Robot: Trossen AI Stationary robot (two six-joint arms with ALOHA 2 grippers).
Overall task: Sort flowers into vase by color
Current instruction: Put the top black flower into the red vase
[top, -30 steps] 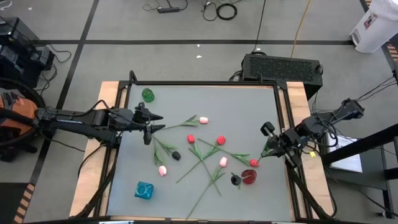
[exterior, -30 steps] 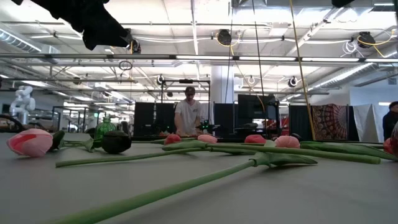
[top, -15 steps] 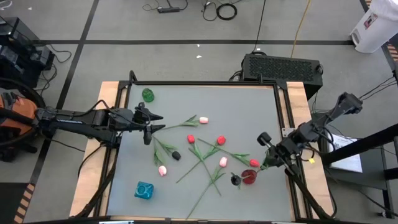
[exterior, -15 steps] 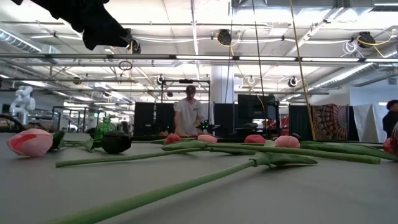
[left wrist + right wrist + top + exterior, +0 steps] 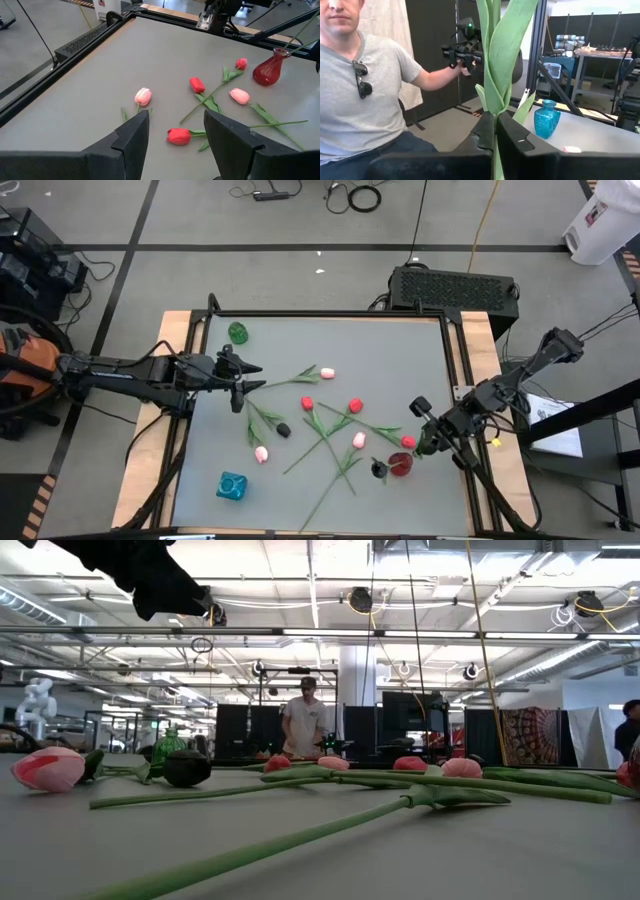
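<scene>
Several tulips lie flat on the grey table: pink heads (image 5: 327, 373) (image 5: 358, 440) (image 5: 261, 453), red heads (image 5: 307, 403) (image 5: 355, 406) (image 5: 408, 442), and a black head (image 5: 283, 430). Another black head (image 5: 378, 470) sits beside the red vase (image 5: 400, 465). My right gripper (image 5: 424, 438) hovers just right of the red vase, shut on a green tulip stem whose head is out of view. My left gripper (image 5: 245, 380) waits open above the table's left part. The green vase (image 5: 238, 332) stands far left and the blue vase (image 5: 232, 485) near left. My right gripper pinches a tulip's green stem (image 5: 493, 112) between its two fingers, just below the leaves (image 5: 502, 45). The fingers lie across the stem, which stands upright past them. The gripper hides the stem's lower end and the head is out of frame.
Crossing stems and leaves (image 5: 325, 435) cover the table's middle. A raised black frame edges the table (image 5: 330, 315), with wooden strips outside it. A person (image 5: 365, 85) sits beyond the table holding a handset. The near middle of the table (image 5: 290, 500) has only one long stem.
My right gripper has moved toward the near edge and a little left, closing in on the red vase, still shut on the green stem. The flowers on the table have stayed where they were.
</scene>
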